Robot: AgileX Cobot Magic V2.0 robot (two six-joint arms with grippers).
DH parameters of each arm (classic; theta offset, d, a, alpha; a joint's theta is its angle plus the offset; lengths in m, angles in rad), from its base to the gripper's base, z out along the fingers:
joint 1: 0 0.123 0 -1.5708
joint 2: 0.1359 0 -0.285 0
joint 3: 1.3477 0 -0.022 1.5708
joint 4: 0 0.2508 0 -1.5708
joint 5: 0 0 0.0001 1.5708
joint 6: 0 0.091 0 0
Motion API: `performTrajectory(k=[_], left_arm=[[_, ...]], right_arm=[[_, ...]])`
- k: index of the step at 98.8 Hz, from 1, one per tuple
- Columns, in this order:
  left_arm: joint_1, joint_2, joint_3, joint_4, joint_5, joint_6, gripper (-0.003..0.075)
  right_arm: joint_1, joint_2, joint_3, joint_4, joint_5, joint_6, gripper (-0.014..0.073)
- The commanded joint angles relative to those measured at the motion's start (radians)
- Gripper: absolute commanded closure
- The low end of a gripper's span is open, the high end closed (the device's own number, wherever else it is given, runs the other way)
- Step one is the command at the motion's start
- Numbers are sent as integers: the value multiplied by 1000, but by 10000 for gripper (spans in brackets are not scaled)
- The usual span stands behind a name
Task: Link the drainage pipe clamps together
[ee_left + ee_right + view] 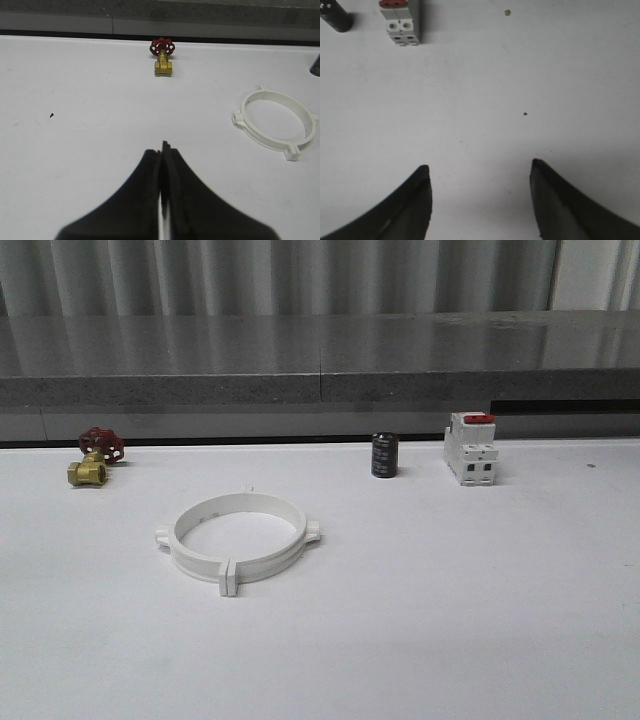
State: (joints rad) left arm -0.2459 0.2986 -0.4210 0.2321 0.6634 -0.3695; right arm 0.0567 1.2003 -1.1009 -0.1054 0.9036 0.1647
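look at the tabletop [450, 620]. it is white, and the clamps [238, 539] lie flat on it, a bit left of the middle. the two white halves are already joined into one ring. you can see small tabs sticking out at the near side, the left side and the right side of the ring. nothing is touching it.

a brass valve [92, 463] with a red wheel sits far back on the left, well apart from the ring. a small black can [384, 455] stands at the back, right of the middle. a white breaker [470, 447] with a red top stands just to the right of the can, not touching it.

in the left wrist view, your left end effector [161, 150] is closed tight, with its two dark fingers pressed together and nothing between them. it hangs above bare tabletop. the clamps [275, 121] are off to one side of it, and the valve [163, 56] is farther ahead.

in the right wrist view, your right end effector [479, 172] is part open and holds nothing. its two dark fingers [415, 197] stand apart above bare tabletop. the breaker [400, 21] and the can [335, 15] are far ahead of it.
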Motion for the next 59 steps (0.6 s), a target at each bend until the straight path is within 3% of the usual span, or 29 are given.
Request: performTrajectory(k=[1,23,35,52,59], left_arm=[[2,9,-24,9,-76,-9,741],[2,9,-24,9,-76,-9,741],[2,9,-24,9,-76,-9,741],[2,9,-24,9,-76,-9,741],[2,9,-24,9,-76,-9,741]], right_arm=[[-30,-123,67,-6,-44,-18,150],[-30,-337,270,2,-56,-18,219],[-30,-436,355,2,-58,-18,370],[-30,-531,420,2,-109,-18,669],[-30,-542,424,2,-129,-18,657]])
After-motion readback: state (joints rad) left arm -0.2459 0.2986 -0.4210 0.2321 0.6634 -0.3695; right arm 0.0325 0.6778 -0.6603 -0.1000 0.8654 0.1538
